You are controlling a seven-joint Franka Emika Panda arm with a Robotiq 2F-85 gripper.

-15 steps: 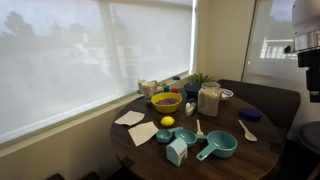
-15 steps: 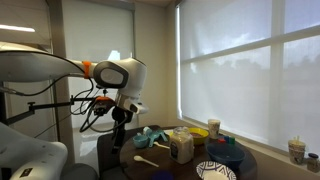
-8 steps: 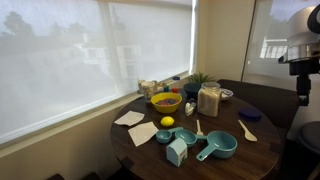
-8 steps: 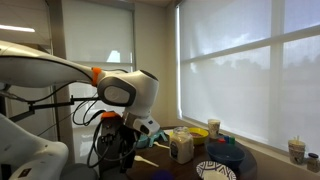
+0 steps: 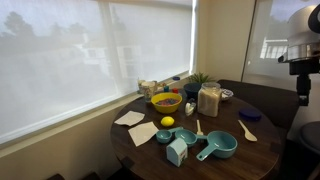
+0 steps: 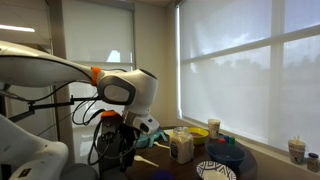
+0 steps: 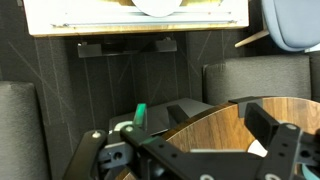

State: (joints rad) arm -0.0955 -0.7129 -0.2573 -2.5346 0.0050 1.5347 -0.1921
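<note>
1. Item: teal measuring cup (image 5: 220, 146). It lies on the round wooden worktop (image 5: 262, 158), in front of the glass jar (image 5: 209, 100) on the camera's side and near it. Its handle points away from the jar.
2. Handling (judged): it looks like glossy moulded ware, so probably light and stiff, with a smooth round bowl that could slip out of a pinch. It seems unlikely to deform. If it is ceramic rather than plastic it could chip, and the pictures do not settle which.
3. Where to hold (judged): the straight handle is the best place, pinched across its width. Failing that, take the bowl's wall, with one finger inside and one outside.
4. Fingers (image 7: 285, 145): spread as wide as they go, with nothing between them but air. The wrist view shows the worktop's curved rim and grey seat cushions (image 7: 40, 120) below.
5. Cup relative to fingers: well apart. The cup is missing from the wrist view. In an exterior view the arm (image 5: 303, 45) hangs high, off to one side of the jar and beyond the worktop's rim.
6. Neighbours:
   - A smaller teal cup (image 5: 186, 135) lies beside the item, also in front of the jar.
   - A lemon (image 5: 167, 122) and a yellow bowl (image 5: 165, 101) sit to the jar's window side.
   - A wooden spatula (image 5: 247, 132) lies on the jar's arm side.
</note>
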